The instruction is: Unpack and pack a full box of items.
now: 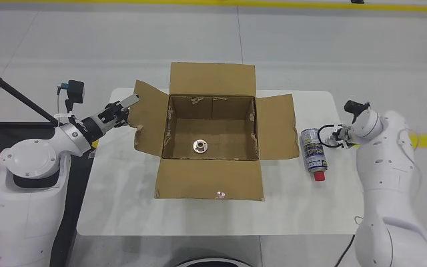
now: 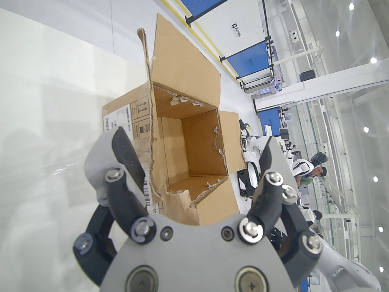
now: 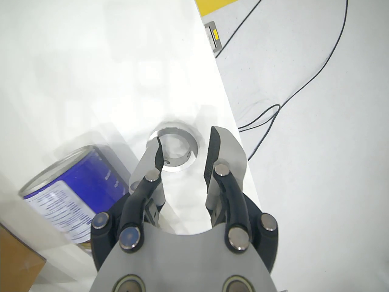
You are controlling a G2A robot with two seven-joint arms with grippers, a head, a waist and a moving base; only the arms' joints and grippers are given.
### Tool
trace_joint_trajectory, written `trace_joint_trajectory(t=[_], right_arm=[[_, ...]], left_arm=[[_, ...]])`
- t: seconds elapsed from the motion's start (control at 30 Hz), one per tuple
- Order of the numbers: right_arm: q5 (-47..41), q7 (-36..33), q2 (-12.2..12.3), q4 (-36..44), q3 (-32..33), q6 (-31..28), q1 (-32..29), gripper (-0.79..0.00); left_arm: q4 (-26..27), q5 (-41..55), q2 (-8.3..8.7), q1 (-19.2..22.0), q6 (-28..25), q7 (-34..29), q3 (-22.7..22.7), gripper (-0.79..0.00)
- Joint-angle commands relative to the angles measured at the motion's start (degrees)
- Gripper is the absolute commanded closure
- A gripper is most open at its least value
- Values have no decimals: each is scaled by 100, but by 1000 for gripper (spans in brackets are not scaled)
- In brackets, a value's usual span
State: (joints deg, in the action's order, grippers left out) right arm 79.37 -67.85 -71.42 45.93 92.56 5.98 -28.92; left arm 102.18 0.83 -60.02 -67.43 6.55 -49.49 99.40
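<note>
An open cardboard box [image 1: 208,179] stands mid-table with all flaps folded out. On its floor lies a small round metal part [image 1: 199,144]. My left gripper [image 1: 128,105] is at the box's left flap; in the left wrist view the gripper [image 2: 194,153] is open and the torn flap edge [image 2: 149,116] runs between its fingers. To the right of the box a blue spray can [image 1: 313,153] lies on its side. Beside the can, my right gripper [image 1: 340,135] hangs open just above a metal ring [image 3: 182,161] on the table; the right gripper [image 3: 186,139] has one fingertip over the ring's rim.
The white table [image 1: 133,200] has bare room left of and in front of the box. The ring lies close to the table's right edge [image 3: 225,98], with black cables [image 3: 304,86] on the floor beyond. The can [image 3: 70,196] lies close to the right gripper's side.
</note>
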Motion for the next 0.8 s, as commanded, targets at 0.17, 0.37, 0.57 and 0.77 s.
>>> trace_joint_trajectory(t=[0.17, 0.37, 0.57, 0.77], right_arm=[[-135, -797, -26, 2989, -260, 78, -798, -693], [-310, -1214, -70, 5282, -660, 173, -1300, -751], [-754, -1209, -152, 6434, -1355, 152, -1208, -757], [-1618, -1228, -296, 6215, -2399, -190, -708, -785]], left_arm=[[0, 0, 0, 0, 0, 0, 0, -785], [0, 0, 0, 0, 0, 0, 0, -785], [0, 0, 0, 0, 0, 0, 0, -785], [0, 0, 0, 0, 0, 0, 0, -785]])
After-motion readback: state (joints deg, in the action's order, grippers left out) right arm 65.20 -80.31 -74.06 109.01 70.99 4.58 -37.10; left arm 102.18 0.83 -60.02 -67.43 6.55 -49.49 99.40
